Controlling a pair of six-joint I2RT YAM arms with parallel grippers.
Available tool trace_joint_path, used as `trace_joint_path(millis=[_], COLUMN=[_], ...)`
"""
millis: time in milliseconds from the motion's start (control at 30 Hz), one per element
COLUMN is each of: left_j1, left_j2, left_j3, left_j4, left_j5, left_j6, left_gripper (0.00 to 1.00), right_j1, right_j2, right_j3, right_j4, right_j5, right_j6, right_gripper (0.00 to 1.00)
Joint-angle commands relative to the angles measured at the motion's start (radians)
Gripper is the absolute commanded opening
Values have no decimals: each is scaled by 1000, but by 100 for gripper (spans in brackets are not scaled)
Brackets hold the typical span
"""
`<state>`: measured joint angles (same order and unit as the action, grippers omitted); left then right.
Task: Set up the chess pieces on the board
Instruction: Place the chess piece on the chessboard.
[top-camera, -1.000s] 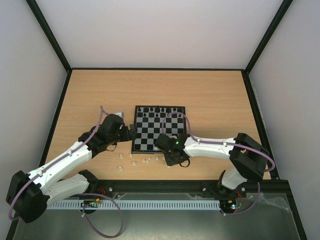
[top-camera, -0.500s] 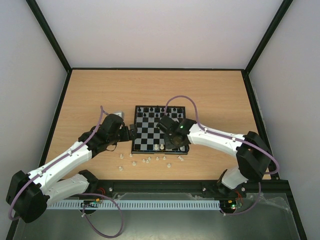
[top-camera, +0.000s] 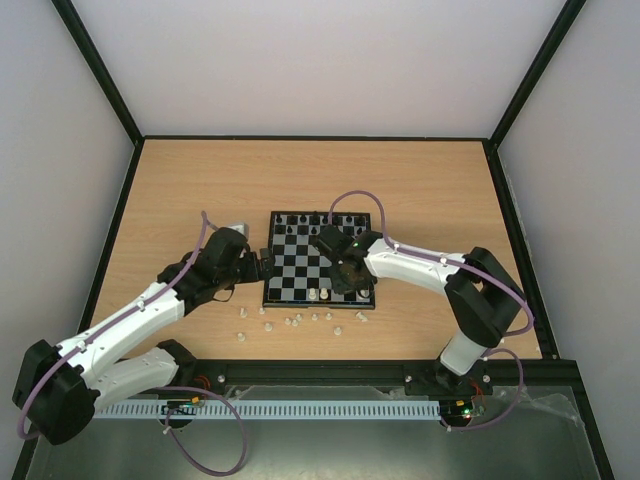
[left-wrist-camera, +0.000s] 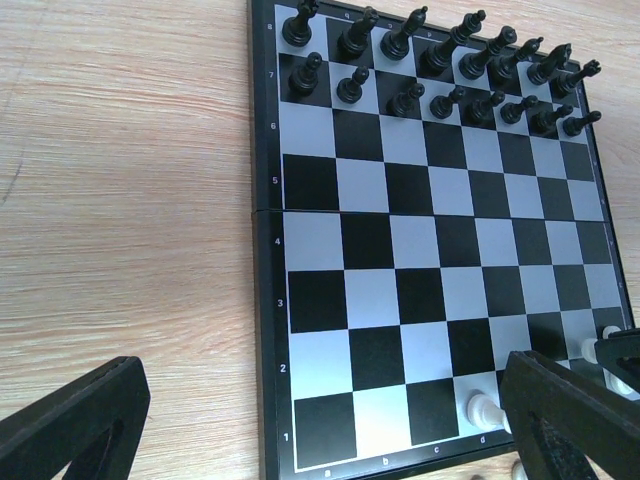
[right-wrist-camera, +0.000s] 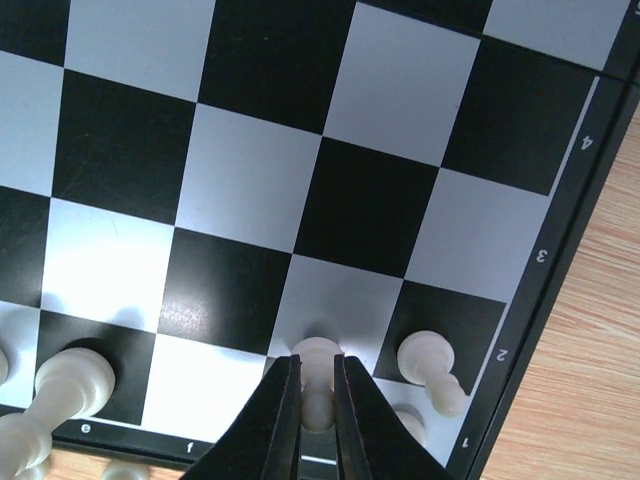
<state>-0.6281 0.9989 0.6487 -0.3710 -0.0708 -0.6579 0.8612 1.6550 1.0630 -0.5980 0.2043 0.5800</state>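
Status: right gripper (right-wrist-camera: 318, 405) has its jaws pressed in on a small cream plastic pawn (right-wrist-camera: 318, 365), pinching it from above, low over the small chessboard with black and silver-grey checks (top-camera: 295, 262). The pawn is on the g file at about the second rank, just beside another cream pawn (right-wrist-camera: 428, 362) standing on h2. Can't tell whether its base is touching the square. The top-down pinch makes sense: the pieces are tiny next to the fingers and the neighbours are close, so a vertical approach avoids clipping them.

Left gripper (left-wrist-camera: 325, 385) has its jaws spread wide and holds nothing. It sits at the board's left edge by the near ranks. My read: it's off the squares to leave the right arm room, and its camera covers most of the board.

Black plastic chessmen (left-wrist-camera: 440, 70) fill the far two ranks, upright, so black looks done and white is the job in hand. A few are placed, e.g. a cream piece (left-wrist-camera: 485, 410) on d1. Loose cream chessmen (top-camera: 300, 320) lie on the light wooden tabletop (top-camera: 180, 190) just off the board's near edge, so it's a short carry to white's side.

Next step calls for lowering, releasing and lifting straight up. Risk: the jaws nudge the h2 pawn as they spread.
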Motion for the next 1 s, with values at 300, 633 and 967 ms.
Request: trace_joint_path(millis=[300, 633, 967], left_j1=[-2, -2, -1], left_j2=[16, 9, 10], left_j3=[-7, -7, -3], left_j4=[16, 11, 12], left_j5=[2, 0, 0], left_j6=[6, 3, 1], left_gripper=[99, 99, 99], right_j1=[-40, -40, 102], right_j2=[34, -8, -149], right_j3=[-2, 7, 31], right_j4=[10, -7, -108], right_j5=[-8, -32, -26], right_j6=[-40, -41, 14], right_gripper=[11, 25, 29])
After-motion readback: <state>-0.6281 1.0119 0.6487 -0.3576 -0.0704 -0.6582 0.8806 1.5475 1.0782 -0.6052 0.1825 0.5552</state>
